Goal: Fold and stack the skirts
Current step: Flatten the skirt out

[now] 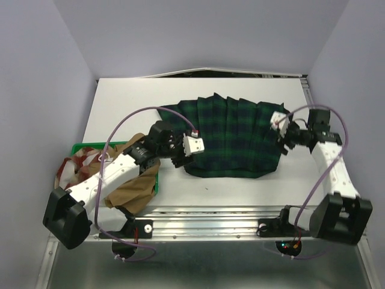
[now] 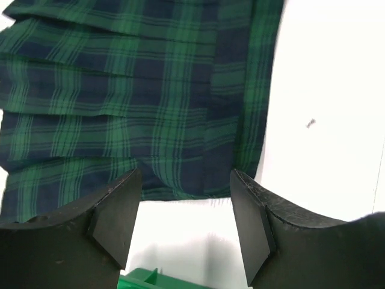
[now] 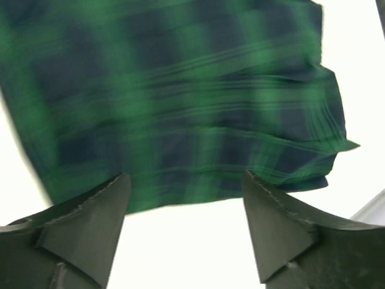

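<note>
**White table, tartan laid flat, both grippers empty**

White tabletop [image 1: 132, 102] fills the workspace, walled in by pale lilac panels. The dark green-and-navy tartan skirt [image 1: 231, 132] lies spread at its middle, pleats fanning toward the far side. The left gripper [image 2: 185, 180] hangs over the skirt's near left corner, jaws apart with nothing between them. The right gripper [image 3: 186, 180] stands open and empty too, at the skirt's right edge. At the left, the tan-brown skirt [image 1: 135, 189] drapes over the green tray [image 1: 90, 146], with the red-and-cream checked skirt [image 1: 75, 167] bunched beside it.

The step in hand looks like the next fold of the tartan. To do it well, each gripper should pinch every layer at its own corner, not just the top pleat. Both should lift together, keep the edge taut between them, and carry it across so hem meets hem. Lowering slowly should stop the pleats from splaying. A lopsided lift would probably skew the fold and make an uneven base for stacking.
</note>
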Robot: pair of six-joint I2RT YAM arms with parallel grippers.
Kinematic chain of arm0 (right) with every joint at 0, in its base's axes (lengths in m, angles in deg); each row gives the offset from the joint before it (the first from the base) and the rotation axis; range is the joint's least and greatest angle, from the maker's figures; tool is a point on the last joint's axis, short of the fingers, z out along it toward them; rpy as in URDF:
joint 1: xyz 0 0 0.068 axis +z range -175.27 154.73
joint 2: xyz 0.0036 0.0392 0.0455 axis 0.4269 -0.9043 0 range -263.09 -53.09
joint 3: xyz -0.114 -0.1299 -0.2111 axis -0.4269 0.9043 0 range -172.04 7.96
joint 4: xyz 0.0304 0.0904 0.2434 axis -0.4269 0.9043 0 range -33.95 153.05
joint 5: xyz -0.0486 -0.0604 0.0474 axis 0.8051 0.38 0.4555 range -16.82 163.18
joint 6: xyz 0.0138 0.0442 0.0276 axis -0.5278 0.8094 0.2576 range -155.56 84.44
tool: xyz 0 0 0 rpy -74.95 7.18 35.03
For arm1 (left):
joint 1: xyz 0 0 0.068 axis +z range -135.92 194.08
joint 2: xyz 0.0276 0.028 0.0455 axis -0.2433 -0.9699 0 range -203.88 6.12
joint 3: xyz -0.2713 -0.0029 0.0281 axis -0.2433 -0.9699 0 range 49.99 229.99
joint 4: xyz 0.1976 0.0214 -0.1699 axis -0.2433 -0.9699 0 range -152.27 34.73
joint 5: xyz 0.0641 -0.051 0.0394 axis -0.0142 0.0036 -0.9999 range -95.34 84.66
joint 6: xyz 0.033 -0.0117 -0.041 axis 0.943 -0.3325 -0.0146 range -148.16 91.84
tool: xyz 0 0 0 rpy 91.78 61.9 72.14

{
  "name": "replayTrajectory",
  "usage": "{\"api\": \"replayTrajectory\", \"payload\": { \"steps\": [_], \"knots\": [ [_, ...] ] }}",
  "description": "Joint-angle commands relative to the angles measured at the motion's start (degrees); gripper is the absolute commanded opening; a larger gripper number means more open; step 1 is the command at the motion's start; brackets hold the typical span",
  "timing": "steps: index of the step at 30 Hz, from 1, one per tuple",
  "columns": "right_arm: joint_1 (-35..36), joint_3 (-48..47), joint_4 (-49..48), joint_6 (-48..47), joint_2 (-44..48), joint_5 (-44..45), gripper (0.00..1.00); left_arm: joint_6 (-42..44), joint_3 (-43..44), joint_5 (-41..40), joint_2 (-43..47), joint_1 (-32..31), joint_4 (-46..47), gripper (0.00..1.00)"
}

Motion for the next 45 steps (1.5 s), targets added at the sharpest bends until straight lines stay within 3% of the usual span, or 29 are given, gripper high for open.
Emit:
{"api": "replayTrajectory", "payload": {
  "steps": [1,4,7,14,19,24,28,30,36,38,41,43,45],
  "knots": [
    [-0.38,-17.68,-7.81,26.24,-15.47,-1.21,0.77,-14.71,5.52,-4.21,-3.8,1.87,4.25,0.7],
    [-0.38,-26.9,-10.0,33.49,-26.91,-2.89,0.7,-25.15,12.63,-6.68,-12.84,4.76,2.87,0.64],
    [-0.38,-31.58,-10.89,33.52,-33.71,-0.7,0.66,-33.25,18.53,-5.54,-21.11,8.27,1.71,0.61],
    [0.76,-34.51,-5.73,28.53,-47.17,5.27,0.6,-35.13,24.42,-5.27,-32.36,9.26,0.22,0.57],
    [1.9,-21.43,-1.67,17.1,-42.97,8.96,0.57,-29.78,21.72,-6.85,-33.78,8.55,-5.58,0.49],
    [3.22,-8.41,2.81,6.72,-36.12,14.59,0.56,-27.75,21.53,-12.12,-38.52,8.29,-10.06,0.48],
    [5.85,-0.94,6.85,2.75,-30.93,16.88,0.56,-27.66,29.16,-15.81,-45.81,8.29,-12.52,0.47],
    [9.1,1.88,8.88,2.66,-28.12,17.41,0.57,-27.66,37.41,-17.22,-51.96,8.46,-14.45,0.48],
    [19.64,0.75,17.83,7.83,-23.54,6.29,0.59,-25.82,68.42,-18.11,-69.01,8.82,-19.38,0.49],
    [24.21,-2.49,18.72,13.43,-22.83,1.53,0.61,-24.94,80.86,-16.88,-74.18,8.73,-21.05,0.54],
    [25.2,-8.9,18.64,21.17,-23.27,-10.85,0.64,-24.58,90.14,-15.12,-76.24,8.82,-21.32,0.62],
    [25.2,-14.77,17.76,24.62,-24.67,-11.94,0.64,-24.58,88.69,-14.76,-73.62,9.08,-17.55,0.66],
    [22.57,-17.78,15.57,27.88,-25.55,-11.5,0.64,-24.58,80.1,-14.59,-66.33,9.17,-11.69,0.68]
  ]
}}
